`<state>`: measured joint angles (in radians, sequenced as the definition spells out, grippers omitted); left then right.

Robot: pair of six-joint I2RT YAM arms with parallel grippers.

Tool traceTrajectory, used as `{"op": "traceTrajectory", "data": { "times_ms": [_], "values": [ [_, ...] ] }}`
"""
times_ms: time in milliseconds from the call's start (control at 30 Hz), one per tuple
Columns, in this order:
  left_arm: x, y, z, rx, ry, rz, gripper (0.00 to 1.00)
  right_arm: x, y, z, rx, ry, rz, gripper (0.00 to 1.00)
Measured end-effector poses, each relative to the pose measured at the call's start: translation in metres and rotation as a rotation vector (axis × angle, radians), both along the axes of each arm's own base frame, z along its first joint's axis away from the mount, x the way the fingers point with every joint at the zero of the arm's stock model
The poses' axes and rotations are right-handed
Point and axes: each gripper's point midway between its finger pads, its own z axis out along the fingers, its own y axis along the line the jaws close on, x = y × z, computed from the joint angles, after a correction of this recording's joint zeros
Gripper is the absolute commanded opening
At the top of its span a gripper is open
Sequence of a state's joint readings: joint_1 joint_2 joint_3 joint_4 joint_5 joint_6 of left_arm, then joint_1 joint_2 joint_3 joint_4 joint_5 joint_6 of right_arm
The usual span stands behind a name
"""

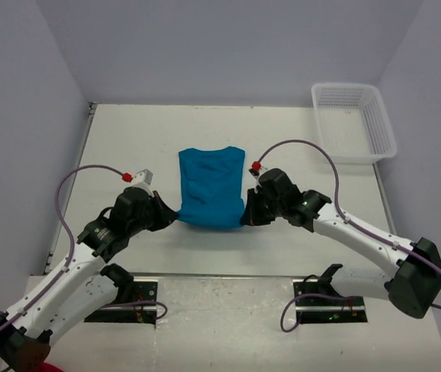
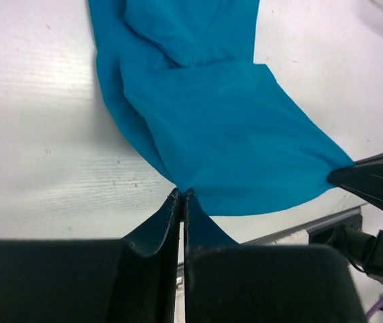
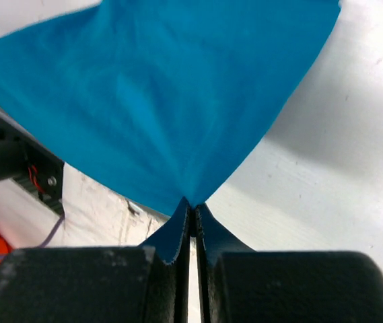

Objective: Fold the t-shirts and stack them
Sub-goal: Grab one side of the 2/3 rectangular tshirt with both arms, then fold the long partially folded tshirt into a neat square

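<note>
From my seat I see one teal-blue t-shirt (image 1: 211,186) on the white surface (image 1: 127,139), well to the left of the white basket (image 1: 380,128) and nearer the arms than it is. The basket sits in the far right corner. The shirt's collar end points away from the arms and lies flat. Its near edge is drawn out between my two claws, and the right wrist view shows a shadow under that edge. The left arm comes up from its base with the elbow bent and the forearm angled toward the basket side. Its wrist is raised and the left claw (image 1: 172,217) is pinched tight on the near corner of the shirt farthest from the basket. In the left wrist view the fingers meet with only cloth between them. The right arm swings out wide on the basket's side, then runs its forearm back inward, away from the basket. The right claw (image 1: 245,217) is clamped on the shirt's other near corner. The two claws face each other across the hem, which sags slightly between them.
</note>
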<state>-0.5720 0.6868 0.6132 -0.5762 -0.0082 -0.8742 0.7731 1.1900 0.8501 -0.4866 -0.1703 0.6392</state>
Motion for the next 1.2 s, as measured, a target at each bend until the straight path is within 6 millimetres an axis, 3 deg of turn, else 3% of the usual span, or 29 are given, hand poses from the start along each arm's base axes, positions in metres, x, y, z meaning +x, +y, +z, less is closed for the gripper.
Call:
{"op": "traceTrajectory", "data": {
  "times_ms": [233,600,900,1067,1100,1167,1200],
  "values": [
    [0.045,-0.009,0.010,0.128,-0.020,0.011,0.00,0.046,0.015,0.029,-0.057,-0.077,-0.032,0.00],
    [0.122,-0.011,0.027,0.269,-0.075,0.053,0.00,0.120,0.004,0.022,-0.134,-0.048,-0.123,0.00],
    [0.190,-0.003,0.002,0.352,-0.033,0.084,0.00,0.190,0.007,0.013,-0.119,-0.013,-0.136,0.00],
    [0.238,0.003,-0.033,0.394,0.019,0.094,0.00,0.232,0.014,-0.006,-0.126,0.017,-0.126,0.00],
    [0.249,0.005,-0.042,0.401,0.036,0.093,0.05,0.240,0.016,-0.013,-0.132,0.027,-0.121,0.03],
    [0.274,0.009,-0.060,0.416,0.054,0.098,0.13,0.263,0.020,-0.025,-0.128,0.041,-0.112,0.41],
    [0.286,0.012,-0.068,0.420,0.058,0.102,0.20,0.273,0.020,-0.032,-0.132,0.056,-0.110,0.55]
  ]
}}
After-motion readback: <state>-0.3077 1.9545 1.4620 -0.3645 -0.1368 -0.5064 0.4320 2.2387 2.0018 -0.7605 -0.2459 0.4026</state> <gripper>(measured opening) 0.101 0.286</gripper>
